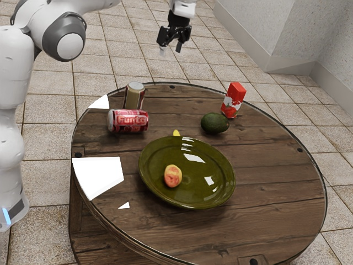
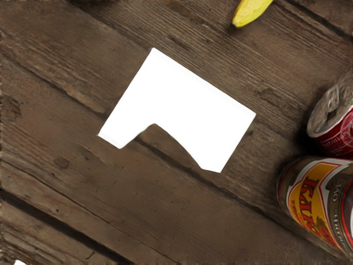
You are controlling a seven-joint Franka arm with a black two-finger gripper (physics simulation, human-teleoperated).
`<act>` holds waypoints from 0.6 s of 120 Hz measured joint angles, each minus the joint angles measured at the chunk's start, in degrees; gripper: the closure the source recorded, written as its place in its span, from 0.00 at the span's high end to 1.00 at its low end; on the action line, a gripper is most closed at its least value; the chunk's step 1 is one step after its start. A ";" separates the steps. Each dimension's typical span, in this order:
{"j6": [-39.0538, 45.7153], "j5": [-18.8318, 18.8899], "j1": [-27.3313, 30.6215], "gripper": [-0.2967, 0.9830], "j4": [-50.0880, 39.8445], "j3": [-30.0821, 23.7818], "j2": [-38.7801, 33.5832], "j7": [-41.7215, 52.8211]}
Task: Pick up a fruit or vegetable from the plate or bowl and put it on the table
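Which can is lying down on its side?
The red one with "Funta" on it. You see its round side stretched along the table, while the tan can behind it stands up, silver top showing.

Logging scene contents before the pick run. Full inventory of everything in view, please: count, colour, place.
Table: 1, brown wood, round
Plate: 1, olive green, on the table
Peach: 1, orange-red, on the plate
Banana, probably: 1, yellow, at the plate's edge, partly hidden
Avocado: 1, dark green, beyond the plate
Carton: 1, red and white, upright beside the avocado
Lying can: 1, red, exterior view's left
Standing can: 1, tan and red, behind the lying can
White patches: 3, on the tabletop
Floor: beige tiles
Walls: pale grey, upper right
Arm: 1, white and grey
Gripper: 1, black, open, above the table
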 joint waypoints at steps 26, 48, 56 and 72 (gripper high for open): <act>0.07 -0.57 0.62 0.77 0.00 0.22 0.01 3.06; 0.08 -0.94 0.55 0.77 0.22 0.51 -0.60 4.12; 0.12 -0.80 0.44 0.77 0.80 0.49 -3.80 4.33; -0.22 -0.78 -0.86 0.77 1.38 0.01 -9.25 4.78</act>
